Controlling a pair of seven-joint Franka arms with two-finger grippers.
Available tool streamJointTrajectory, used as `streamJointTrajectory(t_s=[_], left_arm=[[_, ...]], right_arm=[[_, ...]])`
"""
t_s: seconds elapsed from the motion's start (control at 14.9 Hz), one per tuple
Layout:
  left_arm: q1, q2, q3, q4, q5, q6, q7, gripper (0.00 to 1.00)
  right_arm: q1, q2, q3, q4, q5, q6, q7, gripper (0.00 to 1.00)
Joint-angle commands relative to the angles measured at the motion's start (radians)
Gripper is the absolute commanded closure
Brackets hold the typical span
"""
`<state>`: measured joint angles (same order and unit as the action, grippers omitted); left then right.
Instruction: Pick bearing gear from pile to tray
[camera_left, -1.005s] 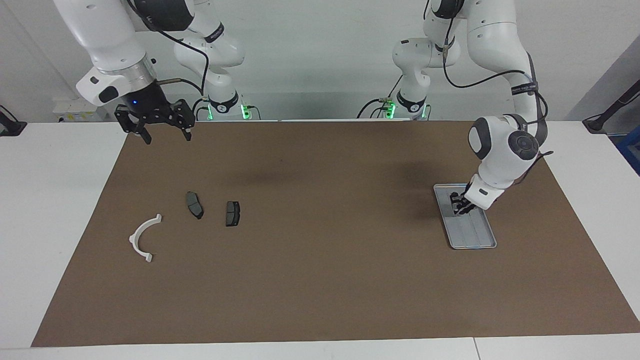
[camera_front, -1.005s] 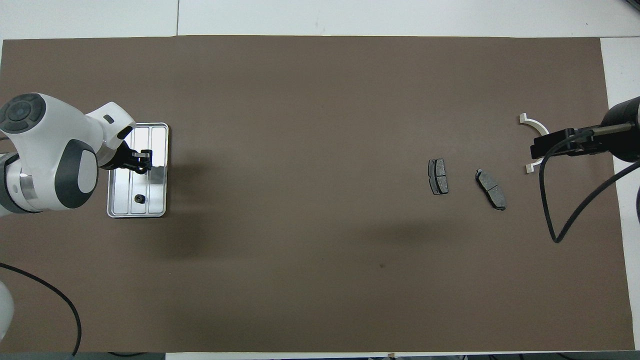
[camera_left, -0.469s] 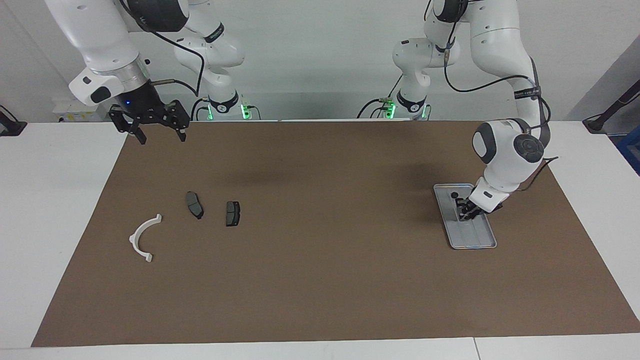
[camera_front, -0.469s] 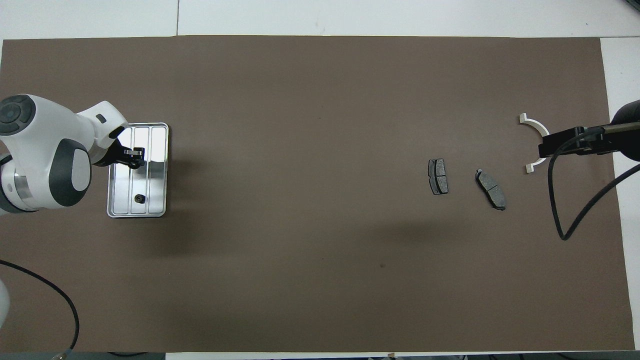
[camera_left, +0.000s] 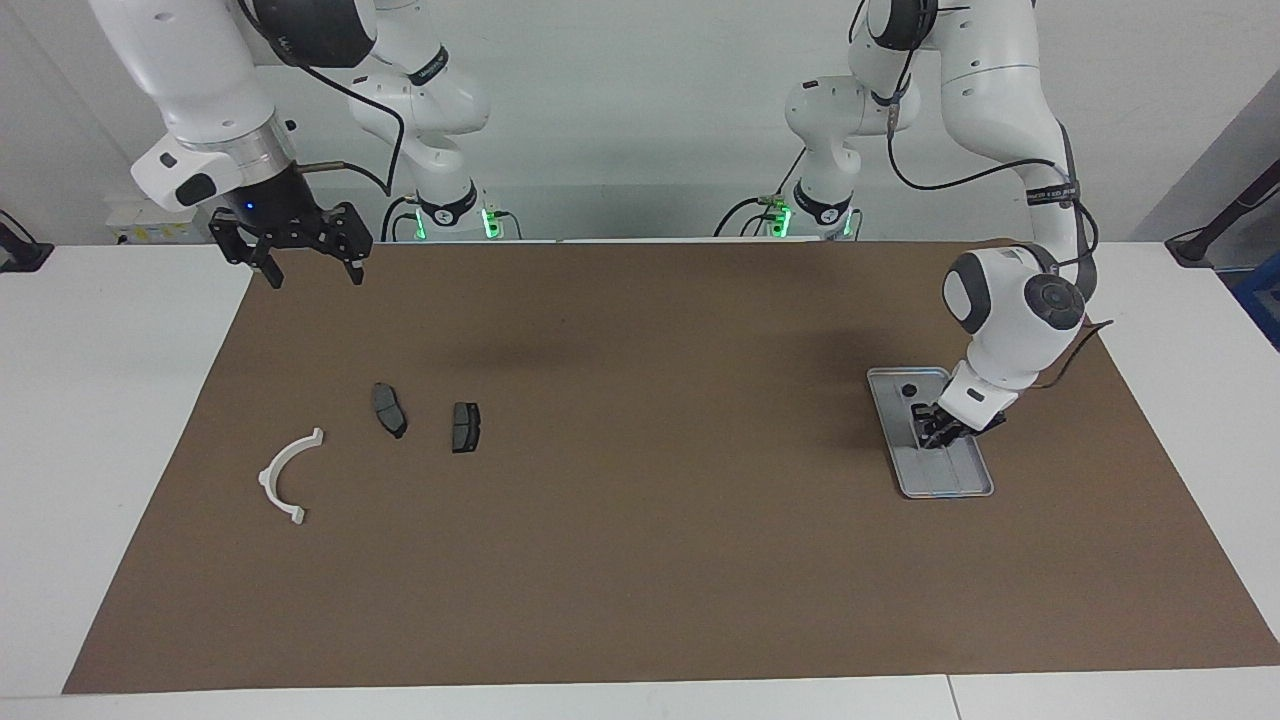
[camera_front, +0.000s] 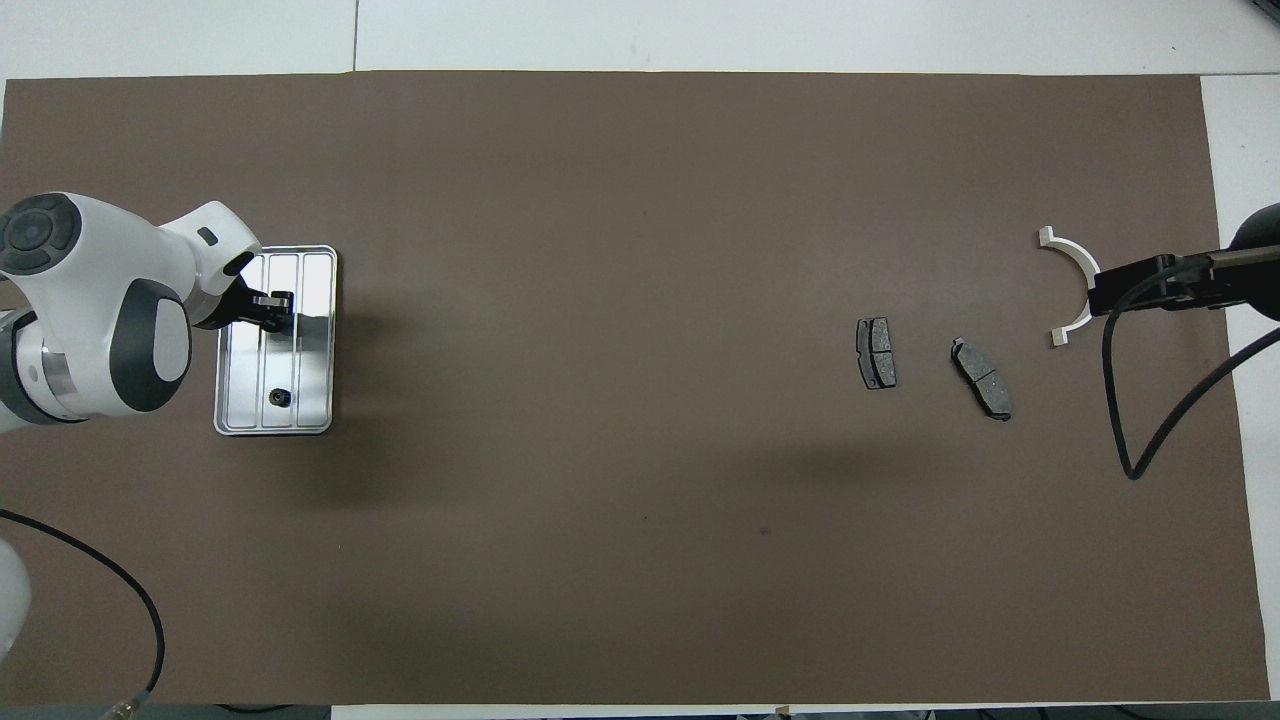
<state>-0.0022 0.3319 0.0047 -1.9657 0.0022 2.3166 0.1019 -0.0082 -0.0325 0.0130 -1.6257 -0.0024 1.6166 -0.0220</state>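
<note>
A: Scanning the facing view from its left edge: the right gripper (camera_left: 305, 262) is hanging with fingers spread wide, empty, over the mat's edge at the robots' end, waiting. The white bracket (camera_left: 288, 474) and two brake pads (camera_left: 389, 409) are lying below it, what is left of the pile.

B: And at the left arm's end?

A: The left gripper (camera_left: 935, 432) is dipping into the tray (camera_left: 945, 484), fingers nearly together, probably pinching a small part for release; I cannot confirm. One black bearing gear (camera_front: 278, 398) is sitting in the tray already.
</note>
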Motion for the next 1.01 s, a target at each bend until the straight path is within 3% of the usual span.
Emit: streamJointTrajectory(t_s=[0.0, 0.13, 0.2, 0.27, 0.34, 0.4, 0.54, 0.94], left_arm=[[0.010, 0.016, -0.006, 0.011, -0.010, 0.017, 0.010, 0.97], [0.011, 0.016, -0.006, 0.007, -0.028, 0.020, 0.009, 0.95], [0.010, 0.016, -0.006, 0.004, -0.028, 0.026, 0.007, 0.90], [0.011, 0.015, -0.006, -0.002, -0.028, 0.029, 0.002, 0.68], [0.011, 0.015, -0.006, -0.002, -0.028, 0.023, 0.002, 0.17], [0.014, 0.010, -0.006, 0.001, -0.028, 0.006, 0.002, 0.00], [0.019, -0.026, -0.006, 0.011, -0.028, -0.064, 0.002, 0.00], [0.019, -0.272, -0.006, 0.039, -0.028, -0.400, 0.002, 0.00]], right_arm=[[-0.009, -0.018, 0.010, -0.028, -0.019, 0.022, -0.019, 0.00], [-0.007, -0.018, 0.010, -0.028, -0.022, 0.023, -0.019, 0.00], [-0.007, -0.020, 0.010, -0.028, -0.022, 0.022, -0.019, 0.00], [-0.007, -0.020, 0.012, -0.029, -0.021, 0.022, -0.019, 0.00], [-0.007, -0.023, 0.012, -0.031, -0.022, 0.020, -0.018, 0.00], [-0.007, -0.023, 0.012, -0.030, -0.021, 0.020, -0.018, 0.00], [-0.007, -0.023, 0.013, -0.030, -0.021, 0.014, -0.016, 0.00], [-0.006, -0.023, 0.015, -0.028, -0.016, 0.012, -0.013, 0.00]])
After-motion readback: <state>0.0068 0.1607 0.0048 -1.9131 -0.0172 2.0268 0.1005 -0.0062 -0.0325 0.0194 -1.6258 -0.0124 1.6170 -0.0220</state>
